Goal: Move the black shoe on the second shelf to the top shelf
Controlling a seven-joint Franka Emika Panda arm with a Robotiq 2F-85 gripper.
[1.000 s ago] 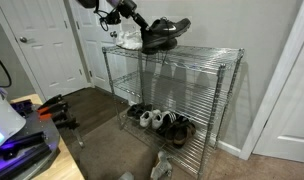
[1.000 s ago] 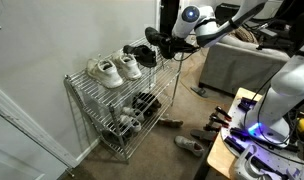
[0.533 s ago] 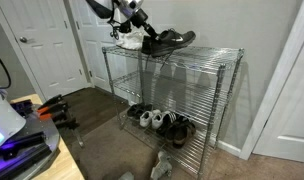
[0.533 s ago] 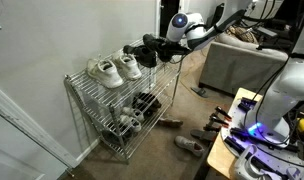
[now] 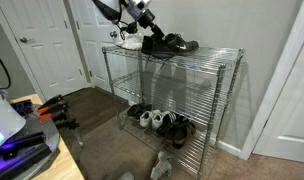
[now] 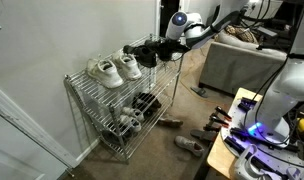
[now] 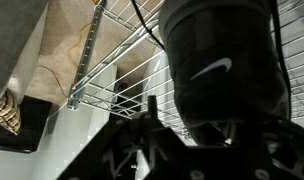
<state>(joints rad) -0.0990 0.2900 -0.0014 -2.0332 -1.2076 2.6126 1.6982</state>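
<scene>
The black shoe [image 5: 176, 43] [image 6: 148, 52] lies flat on the top shelf [image 5: 210, 56] [image 6: 154, 73] of the chrome wire rack, just right of the white sneakers. In the wrist view the black shoe [image 7: 227, 60] fills the upper right, with its heel between my fingers. My gripper [image 5: 150, 31] [image 6: 172, 43] [image 7: 192, 122] sits at the heel end and stands open; wire grid shows in the gap between the left finger [image 7: 152, 110] and the shoe. The second shelf [image 5: 192, 92] below holds nothing that I can see.
White sneakers [image 5: 127, 40] [image 6: 112, 69] sit on the top shelf beside the black shoe. Several shoes [image 5: 160, 121] crowd the lowest tier. More shoes [image 6: 188, 145] lie on the carpet near the rack. A white door [image 5: 42, 45] and a grey couch [image 6: 242, 65] flank the area.
The black shoe came down from a tilted, lifted pose to lie flat on the top shelf. My jaws have parted from its heel.
</scene>
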